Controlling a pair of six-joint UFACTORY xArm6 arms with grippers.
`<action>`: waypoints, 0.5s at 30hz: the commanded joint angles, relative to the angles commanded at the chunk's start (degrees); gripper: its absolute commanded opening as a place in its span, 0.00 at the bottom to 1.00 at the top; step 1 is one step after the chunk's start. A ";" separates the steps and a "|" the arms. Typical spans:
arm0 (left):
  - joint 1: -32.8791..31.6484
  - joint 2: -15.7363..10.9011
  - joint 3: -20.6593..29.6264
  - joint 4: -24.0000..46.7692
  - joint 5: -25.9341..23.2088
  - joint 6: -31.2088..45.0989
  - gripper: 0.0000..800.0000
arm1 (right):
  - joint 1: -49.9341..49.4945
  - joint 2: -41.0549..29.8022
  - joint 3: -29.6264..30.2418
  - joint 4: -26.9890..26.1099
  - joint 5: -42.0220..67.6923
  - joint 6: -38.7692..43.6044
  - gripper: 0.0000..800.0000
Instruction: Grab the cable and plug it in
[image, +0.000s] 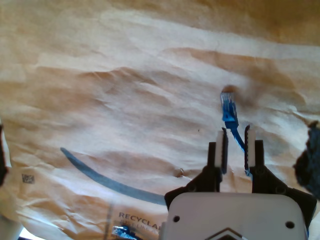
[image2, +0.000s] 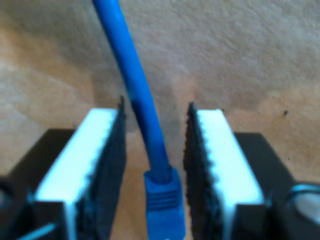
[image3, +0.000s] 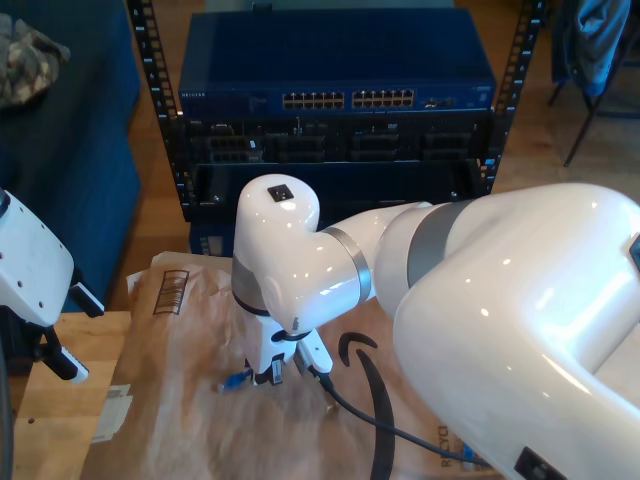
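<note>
Fingers (image2: 102, 165) of my second gripper (image2: 155, 170) straddle cable (image2: 132, 75), untouched.

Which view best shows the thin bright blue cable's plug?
The second wrist view: the cable's plug lies large between my second gripper's open jaws. The first wrist view shows a small plug; the exterior view, a blue speck.

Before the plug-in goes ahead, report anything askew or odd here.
Only the surface stands out: the brown paper sheet under the thin bright blue cable is heavily creased and rumpled. The cable itself looks undamaged, running between my second gripper's open jaws.
</note>
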 joint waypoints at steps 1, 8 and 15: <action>0.00 0.00 0.00 0.00 0.00 0.00 1.00 | 0.00 0.00 0.09 0.00 -0.18 0.00 0.15; 0.00 -0.09 -0.18 0.00 0.00 -0.18 1.00 | -0.26 -0.62 0.09 0.09 -0.26 0.00 0.01; -0.18 0.00 -0.62 -3.78 -0.09 -0.18 1.00 | -6.15 -9.58 1.76 0.44 1.67 -0.09 0.00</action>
